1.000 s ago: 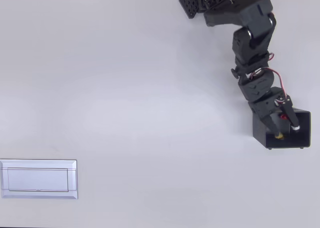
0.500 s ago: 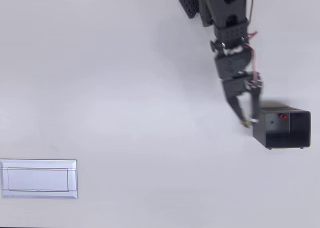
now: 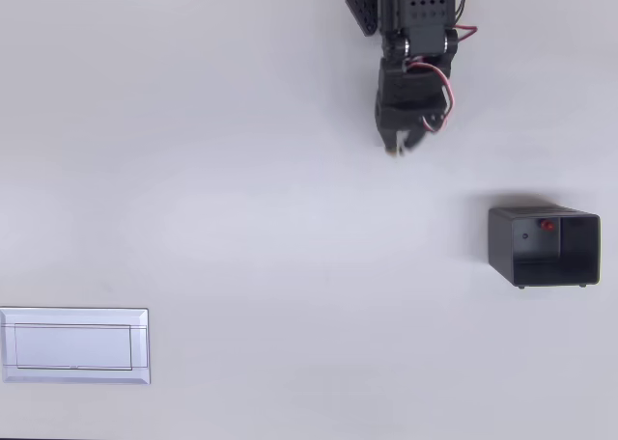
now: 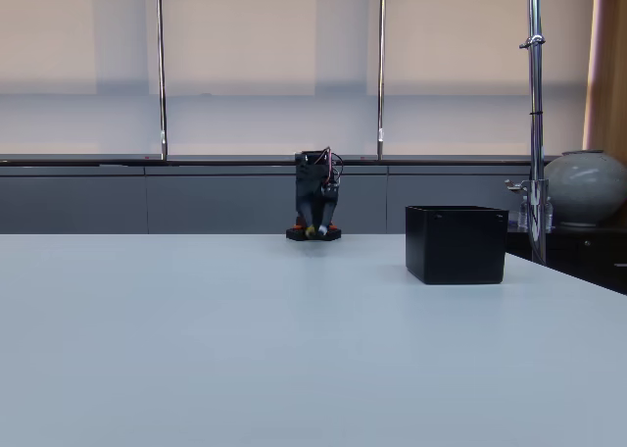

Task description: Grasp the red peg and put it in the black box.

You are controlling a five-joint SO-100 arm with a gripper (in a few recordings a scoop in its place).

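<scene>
Red and tiny, the rounded red peg now lies inside the small black plastic box at right, and our end effector, fingers seemingly together, has pulled back toward upper centre, so we judge the placement done.

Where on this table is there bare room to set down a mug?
Bare table runs wide between the white tray at lower left, the black box at right and the folded arm's gripper at top. The only tight spot is near the arm's base.
</scene>
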